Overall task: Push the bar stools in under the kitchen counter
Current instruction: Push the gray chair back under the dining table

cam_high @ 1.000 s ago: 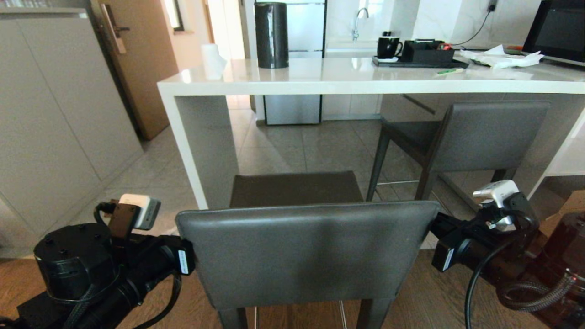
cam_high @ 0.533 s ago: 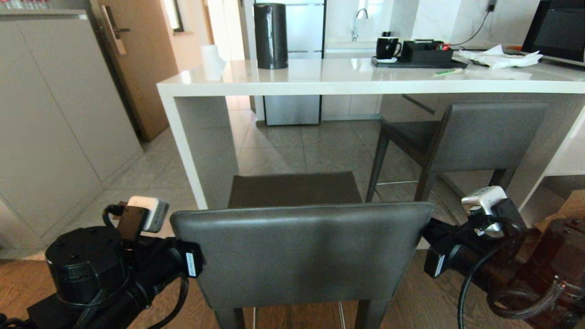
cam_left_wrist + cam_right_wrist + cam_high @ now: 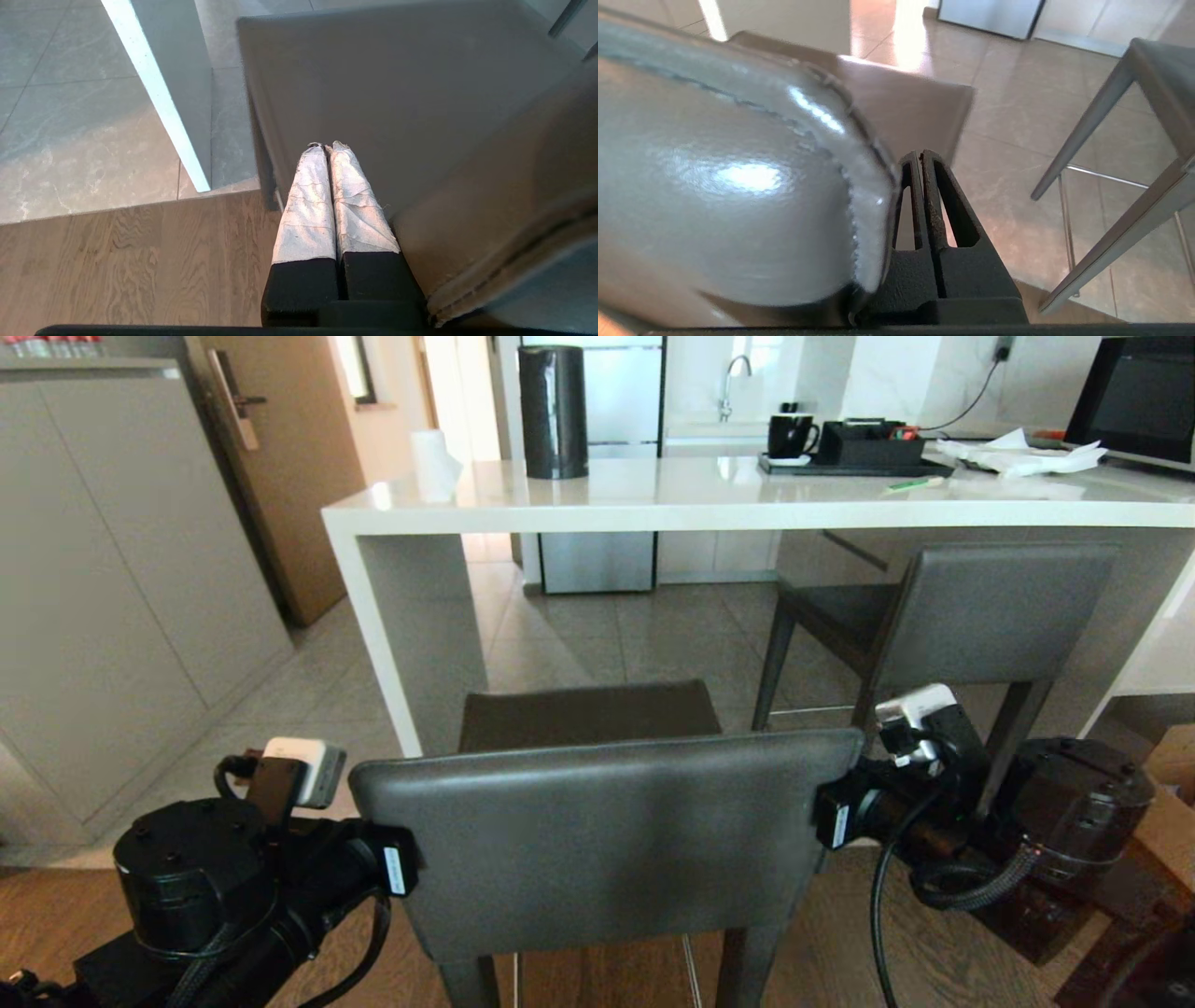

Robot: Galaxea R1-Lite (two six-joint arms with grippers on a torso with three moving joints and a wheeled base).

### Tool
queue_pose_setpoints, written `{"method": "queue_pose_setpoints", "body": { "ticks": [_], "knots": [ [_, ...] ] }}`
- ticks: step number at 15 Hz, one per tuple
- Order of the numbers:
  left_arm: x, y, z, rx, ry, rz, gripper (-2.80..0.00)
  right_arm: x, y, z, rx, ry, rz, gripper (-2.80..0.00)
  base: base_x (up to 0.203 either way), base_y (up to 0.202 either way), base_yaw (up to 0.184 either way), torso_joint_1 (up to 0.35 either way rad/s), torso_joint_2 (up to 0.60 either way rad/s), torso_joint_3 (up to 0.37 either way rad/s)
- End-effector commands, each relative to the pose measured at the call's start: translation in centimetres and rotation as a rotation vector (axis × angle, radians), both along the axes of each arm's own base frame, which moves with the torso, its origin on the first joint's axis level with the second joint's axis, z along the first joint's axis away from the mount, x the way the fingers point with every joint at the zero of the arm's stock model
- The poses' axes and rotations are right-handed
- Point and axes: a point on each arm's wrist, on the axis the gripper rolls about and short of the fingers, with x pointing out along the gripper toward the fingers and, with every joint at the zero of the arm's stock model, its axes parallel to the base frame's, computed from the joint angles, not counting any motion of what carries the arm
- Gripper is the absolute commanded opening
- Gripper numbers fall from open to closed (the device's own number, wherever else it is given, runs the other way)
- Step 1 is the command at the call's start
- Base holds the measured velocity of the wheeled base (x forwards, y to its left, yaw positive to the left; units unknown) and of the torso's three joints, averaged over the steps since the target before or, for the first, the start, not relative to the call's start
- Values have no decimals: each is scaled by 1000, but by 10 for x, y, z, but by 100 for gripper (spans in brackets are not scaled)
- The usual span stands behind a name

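The nearer of the bar stools [image 3: 607, 845] stands in front of me, its grey backrest toward me and its seat [image 3: 588, 714] just short of the kitchen counter [image 3: 747, 495]. My left gripper [image 3: 327, 145] is shut, its white-wrapped fingers lying along the backrest's left end [image 3: 490, 224]. Shut too, my right gripper [image 3: 920, 154] rests its black fingers against the backrest's right end [image 3: 738, 186]. In the head view both sets of fingertips are hidden behind the backrest. The other stool [image 3: 999, 607] stands to the right, its seat under the counter.
The counter's white side leg [image 3: 392, 635] stands just left of the near stool's seat. On the counter are a black cylinder [image 3: 553, 411], a tray with a mug [image 3: 794, 434] and papers. Grey cabinets [image 3: 112, 569] line the left; a white shelf unit [image 3: 1158, 663] is at right.
The near stool has slid a little toward the counter. My right arm has swung inward with the backrest's right end, and its elbow has come into view. The left arm has edged forward.
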Motion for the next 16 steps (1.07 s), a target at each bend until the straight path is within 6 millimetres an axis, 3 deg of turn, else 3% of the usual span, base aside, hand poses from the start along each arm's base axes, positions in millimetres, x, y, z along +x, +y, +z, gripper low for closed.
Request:
{"method": "queue_pose_setpoints", "body": {
  "ticks": [1,5,9,13,16],
  "knots": [
    [0,-2,-4,9,19,-14,-280,12,6,-2,4,-9,2,-280,0,0,0,0,0,0],
    [9,-4,1,-8,-8,1,-280,12,4,-3,3,-8,-5,-280,0,0,0,0,0,0],
    [43,-7,12,-32,-66,71,-280,8,-17,-5,-10,12,-58,-280,0,0,0,0,0,0],
    [60,-8,22,-29,-68,97,-280,19,-25,-3,-2,1,-99,-280,0,0,0,0,0,0],
    [62,-8,22,-27,-67,99,-280,39,-20,-3,8,-24,-113,-280,0,0,0,0,0,0]
  ]
}}
